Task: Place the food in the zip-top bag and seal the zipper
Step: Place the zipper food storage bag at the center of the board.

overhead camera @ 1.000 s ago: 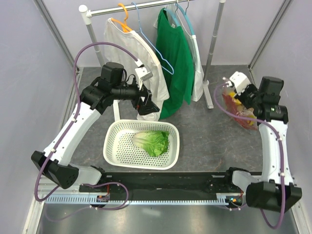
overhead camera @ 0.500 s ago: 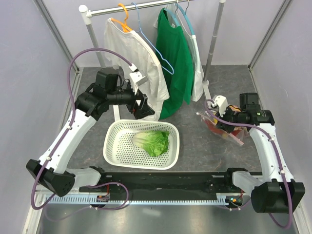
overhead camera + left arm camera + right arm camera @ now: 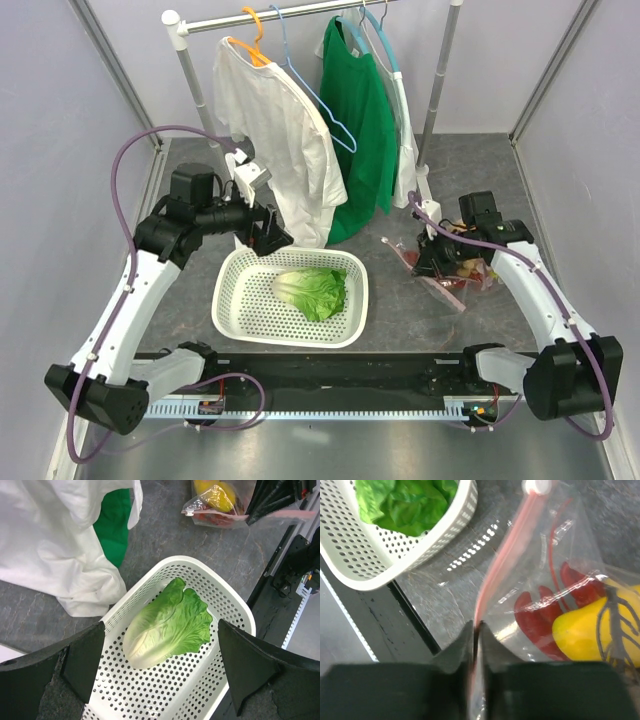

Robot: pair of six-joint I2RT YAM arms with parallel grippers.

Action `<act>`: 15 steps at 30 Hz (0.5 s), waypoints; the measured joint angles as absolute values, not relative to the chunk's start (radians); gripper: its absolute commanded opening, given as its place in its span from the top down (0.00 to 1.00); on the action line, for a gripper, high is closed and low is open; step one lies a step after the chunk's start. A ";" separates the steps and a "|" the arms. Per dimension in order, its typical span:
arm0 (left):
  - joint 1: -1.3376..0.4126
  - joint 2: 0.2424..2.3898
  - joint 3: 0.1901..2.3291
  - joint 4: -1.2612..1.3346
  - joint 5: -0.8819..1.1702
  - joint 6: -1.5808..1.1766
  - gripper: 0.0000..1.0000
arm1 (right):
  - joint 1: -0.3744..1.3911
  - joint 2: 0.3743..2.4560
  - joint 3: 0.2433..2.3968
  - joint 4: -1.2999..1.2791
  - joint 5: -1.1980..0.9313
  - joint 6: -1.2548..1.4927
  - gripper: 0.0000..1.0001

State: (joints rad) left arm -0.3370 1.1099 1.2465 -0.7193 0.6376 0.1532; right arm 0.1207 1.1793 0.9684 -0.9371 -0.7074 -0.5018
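A green lettuce (image 3: 312,290) lies in the white perforated basket (image 3: 235,300). My left gripper (image 3: 270,232) hovers over the basket's back left corner, open, and in its wrist view the lettuce (image 3: 167,622) lies between the spread fingers (image 3: 85,660). The clear zip-top bag (image 3: 455,270) rests on the table to the right of the basket. A red lobster (image 3: 545,615) and a yellow fruit (image 3: 590,635) show through it. My right gripper (image 3: 476,627) is starting to open on the pink zipper (image 3: 500,565) at the bag's mouth edge.
A white shirt (image 3: 275,130) and a green shirt (image 3: 360,120) hang from the rack at the back, the white one just behind my left gripper. A rack post (image 3: 437,90) stands behind the bag. A black rail (image 3: 330,375) runs along the near edge.
My right arm has swung the bag from the far right down and leftward, closer to the basket. My left gripper has moved left and lower, still open.
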 measured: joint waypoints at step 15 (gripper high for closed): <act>-0.262 1.062 1.291 -0.864 0.647 0.128 0.00 | 0.161 1.003 1.093 -0.846 -0.596 -0.249 0.02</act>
